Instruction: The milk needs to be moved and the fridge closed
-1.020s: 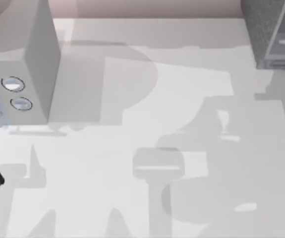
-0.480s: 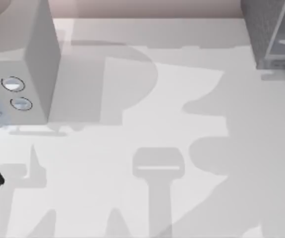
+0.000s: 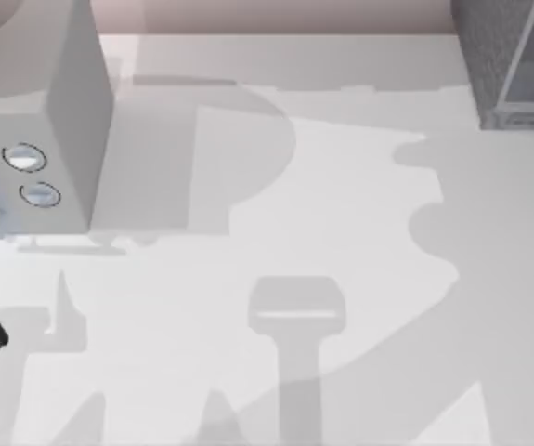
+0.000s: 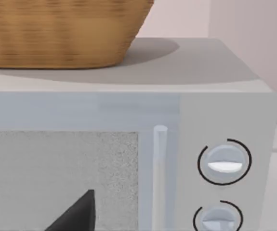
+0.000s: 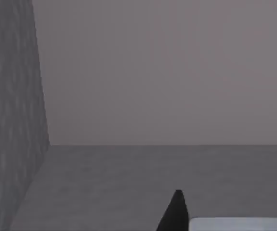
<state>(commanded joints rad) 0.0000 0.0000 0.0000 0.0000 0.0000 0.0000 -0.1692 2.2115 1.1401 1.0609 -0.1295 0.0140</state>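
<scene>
Inside what seems the fridge, my right gripper hangs; whether its jaws grip, I cannot tell.

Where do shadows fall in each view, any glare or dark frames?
Top view: broad soft arm shadows cross the table, no glare. Left wrist view: the basket shades the microwave top. Right wrist view: dim and grey beside the fridge wall.
</scene>
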